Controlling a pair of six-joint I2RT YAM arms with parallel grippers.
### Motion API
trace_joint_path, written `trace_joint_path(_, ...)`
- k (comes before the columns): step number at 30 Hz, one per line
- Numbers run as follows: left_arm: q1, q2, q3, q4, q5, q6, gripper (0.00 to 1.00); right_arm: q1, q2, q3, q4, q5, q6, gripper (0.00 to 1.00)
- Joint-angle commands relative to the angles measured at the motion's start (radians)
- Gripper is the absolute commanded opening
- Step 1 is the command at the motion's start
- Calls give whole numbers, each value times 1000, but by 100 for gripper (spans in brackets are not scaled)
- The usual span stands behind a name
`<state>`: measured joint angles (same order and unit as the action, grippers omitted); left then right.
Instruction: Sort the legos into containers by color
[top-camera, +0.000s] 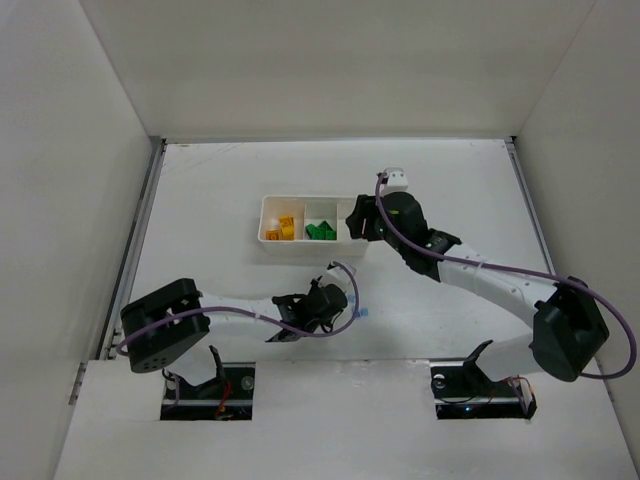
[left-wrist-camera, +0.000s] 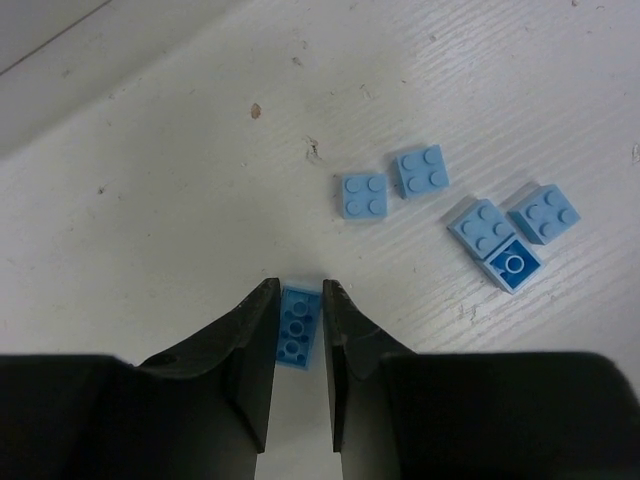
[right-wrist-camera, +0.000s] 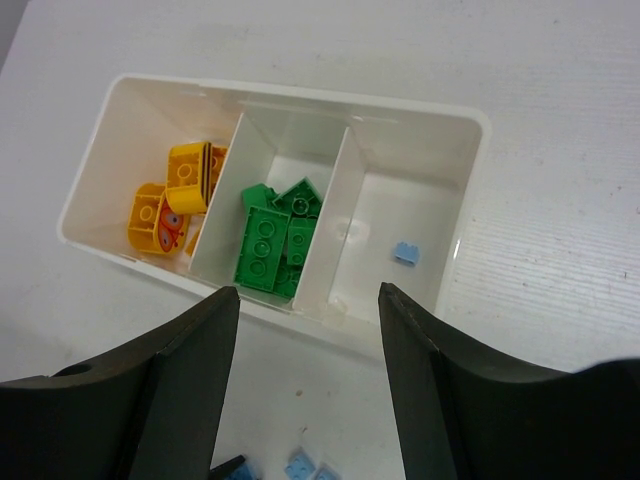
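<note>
From above, your white tray (top-camera: 262, 228) sits on the desk (top-camera: 200, 200). Left wrist: your left hand (left-wrist-camera: 298, 290) pinches a light blue brick (left-wrist-camera: 297, 325), loose blue bricks (left-wrist-camera: 362, 195) lying right. Right wrist: your right hand (right-wrist-camera: 307, 290) gapes wide above the tray compartment with a small blue brick.

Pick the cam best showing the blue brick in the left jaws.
Left wrist: light blue brick, hollow underside visible, between the jaws of the left gripper. Top external hides it under that gripper; right wrist shows only part of it.
</note>
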<state>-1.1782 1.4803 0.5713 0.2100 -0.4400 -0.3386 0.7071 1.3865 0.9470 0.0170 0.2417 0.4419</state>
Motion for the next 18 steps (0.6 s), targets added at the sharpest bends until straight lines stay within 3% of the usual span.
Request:
trace_joint_path(1, 1, -29, -1, -55, -16, -16, 18, 5, -37, -14, 63, -5, 6, 64)
trace_joint_path(18, 45, -262, 27, -103, -2, -54, 14, -5, -142, -103, 63, 25, 26, 63)
